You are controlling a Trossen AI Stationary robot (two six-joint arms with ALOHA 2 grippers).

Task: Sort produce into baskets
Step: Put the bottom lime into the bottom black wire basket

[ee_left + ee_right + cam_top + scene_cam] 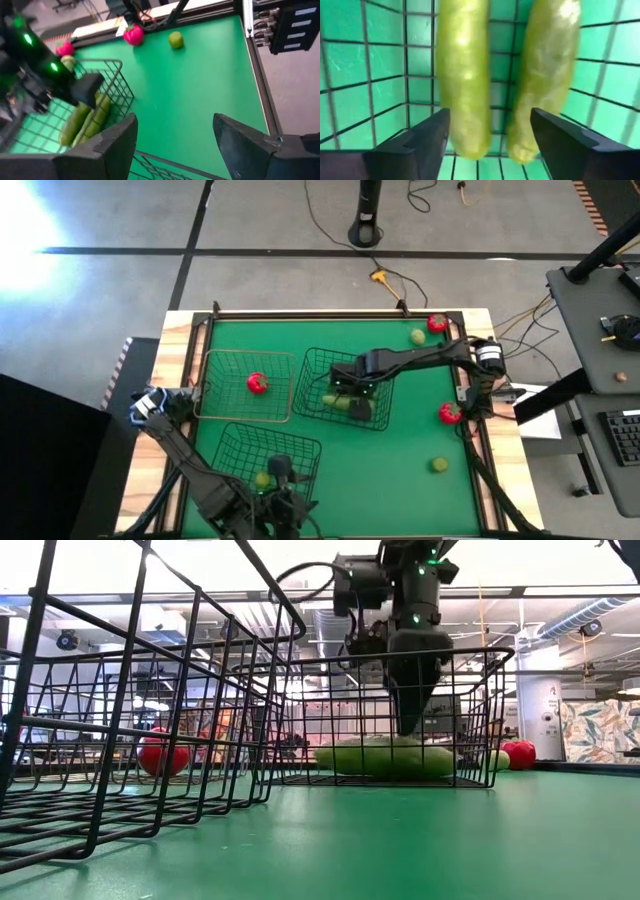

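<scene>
Green table (400, 470) noted; I see my right gripper (487, 145) spread wide inside the centre basket (318, 360), directly above two cucumbers (462, 75), holding nothing.

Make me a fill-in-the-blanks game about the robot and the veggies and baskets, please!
1. The middle basket holds ___ long green cucumbers.
2. The pale brown basket holds one ___ tomato.
3. The right gripper hangs over the cucumbers with its fingers ___.
4. The left gripper waits by the basket nearest the robot, which holds a small yellow-green ___.

Missing words: two; red; open; fruit
</scene>
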